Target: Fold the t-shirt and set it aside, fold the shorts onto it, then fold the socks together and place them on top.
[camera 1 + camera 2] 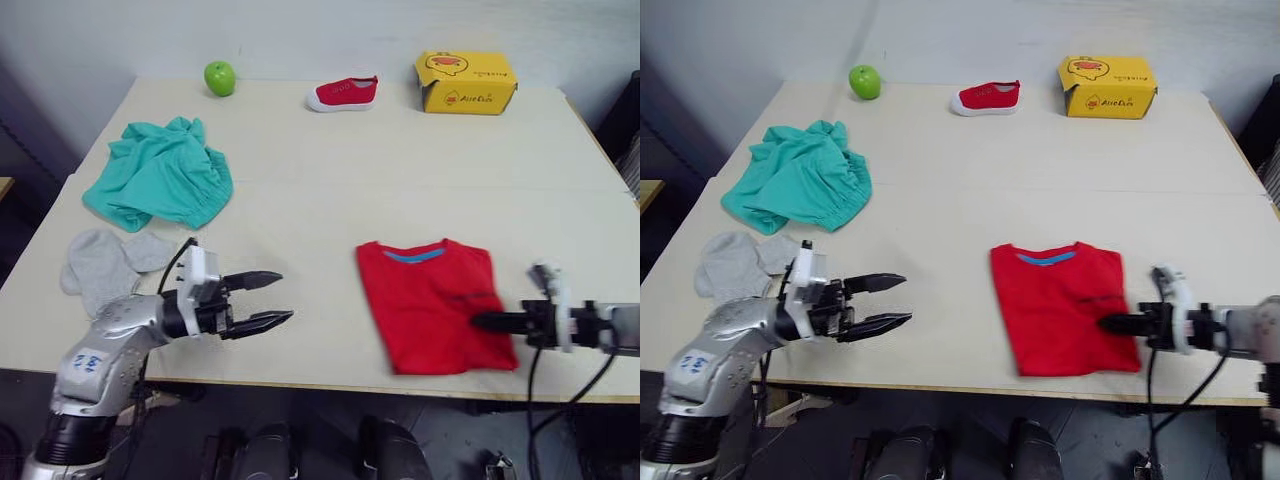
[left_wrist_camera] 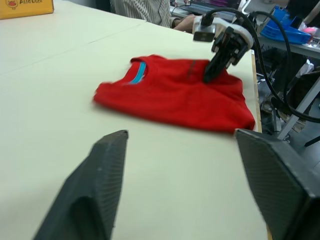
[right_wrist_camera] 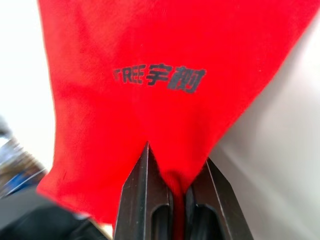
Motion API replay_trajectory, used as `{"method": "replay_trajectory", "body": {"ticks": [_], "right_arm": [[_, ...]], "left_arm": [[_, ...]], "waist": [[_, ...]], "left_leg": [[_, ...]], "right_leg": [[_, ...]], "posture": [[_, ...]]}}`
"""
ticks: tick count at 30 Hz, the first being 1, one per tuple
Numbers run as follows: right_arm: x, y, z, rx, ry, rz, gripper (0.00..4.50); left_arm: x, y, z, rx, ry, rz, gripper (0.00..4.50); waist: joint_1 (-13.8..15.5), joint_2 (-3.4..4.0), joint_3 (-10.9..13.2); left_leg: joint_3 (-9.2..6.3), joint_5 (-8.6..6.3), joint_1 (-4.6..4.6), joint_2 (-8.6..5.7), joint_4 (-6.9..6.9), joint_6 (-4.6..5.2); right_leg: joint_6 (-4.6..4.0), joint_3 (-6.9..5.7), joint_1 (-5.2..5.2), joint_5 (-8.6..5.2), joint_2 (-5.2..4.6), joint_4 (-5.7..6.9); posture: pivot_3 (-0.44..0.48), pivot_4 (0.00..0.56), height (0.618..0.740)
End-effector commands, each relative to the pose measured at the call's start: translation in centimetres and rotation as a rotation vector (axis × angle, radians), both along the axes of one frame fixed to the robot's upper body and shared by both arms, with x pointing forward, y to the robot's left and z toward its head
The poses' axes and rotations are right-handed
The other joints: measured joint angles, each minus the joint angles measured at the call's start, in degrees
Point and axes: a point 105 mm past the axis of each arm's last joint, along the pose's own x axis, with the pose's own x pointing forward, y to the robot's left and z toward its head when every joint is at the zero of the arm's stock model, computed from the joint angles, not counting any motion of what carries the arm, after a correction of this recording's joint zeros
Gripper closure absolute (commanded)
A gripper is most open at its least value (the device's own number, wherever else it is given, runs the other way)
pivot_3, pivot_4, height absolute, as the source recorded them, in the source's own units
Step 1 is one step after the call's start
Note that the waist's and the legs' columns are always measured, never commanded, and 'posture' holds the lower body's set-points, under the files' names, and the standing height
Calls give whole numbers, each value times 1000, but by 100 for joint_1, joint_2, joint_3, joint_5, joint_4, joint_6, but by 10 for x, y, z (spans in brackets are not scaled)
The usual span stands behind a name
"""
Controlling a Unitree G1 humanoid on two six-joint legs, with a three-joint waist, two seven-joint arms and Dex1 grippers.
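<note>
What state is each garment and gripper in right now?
t-shirt: partly folded, flat near the table's front edge, right side pinched.
shorts: crumpled, unfolded.
socks: loose, unfolded, beside the shorts.
left gripper: open, empty, above the table.
right gripper: shut on the t-shirt's fabric.

I'm looking down on a pale cream table (image 1: 330,190) with a faint seam running across its middle. Along the far edge sit a green apple (image 1: 219,77), a small red shoe (image 1: 343,94) with a white sole, and a yellow cardboard box (image 1: 466,82). On my left half, the teal shorts (image 1: 160,174) lie crumpled, and just nearer me the grey socks (image 1: 108,262) lie loosely together, close to the shorts. On the right, near the front edge, the red t-shirt (image 1: 434,302) lies folded flat, blue neckband facing the far side.
</note>
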Motion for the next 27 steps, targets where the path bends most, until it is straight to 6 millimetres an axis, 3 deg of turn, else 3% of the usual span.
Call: {"method": "replay_trajectory", "body": {"ticks": [1,11,14,17,19,22,27], "right_arm": [[8,-36,11,-89,-62,-109,4500],[26,-106,9,-326,-89,-294,4500],[32,-111,10,-360,-104,-305,4500],[33,-103,8,-335,-100,-237,4500],[35,-99,12,-309,-118,-210,3926],[34,-110,18,-405,-147,-195,3068],[15,-128,37,-582,-163,-21,1417]], "left_arm": [[-8,1,11,-10,-23,-16,44],[-12,20,18,39,-45,30,44],[-17,26,15,55,-31,39,44],[-20,27,12,71,-21,35,44],[-19,27,11,74,-27,40,0],[-17,25,12,66,-34,43,0],[-13,22,17,48,-54,30,0]], "waist": [[-7,-6,7],[-143,-4,34],[-156,-4,35],[-144,-4,36],[-142,-3,37],[-147,-2,37],[-112,13,46]], "left_leg": [[3,1,0,0,0,1],[22,13,8,8,0,-16],[35,13,11,8,1,-15],[44,13,11,9,2,-15],[50,14,11,10,3,-16],[53,14,13,12,3,-17],[63,16,16,8,7,-16]], "right_leg": [[3,3,-1,2,0,-1],[2,17,-12,1,9,-4],[2,29,-16,1,8,8],[2,38,-21,1,10,16],[2,39,-21,1,11,17],[2,52,-28,1,12,16],[4,66,-36,2,11,21]], "posture": [[0,150,740],[0,150,740],[0,150,740],[0,150,740],[0,150,740],[0,150,740],[0,150,740]]}}
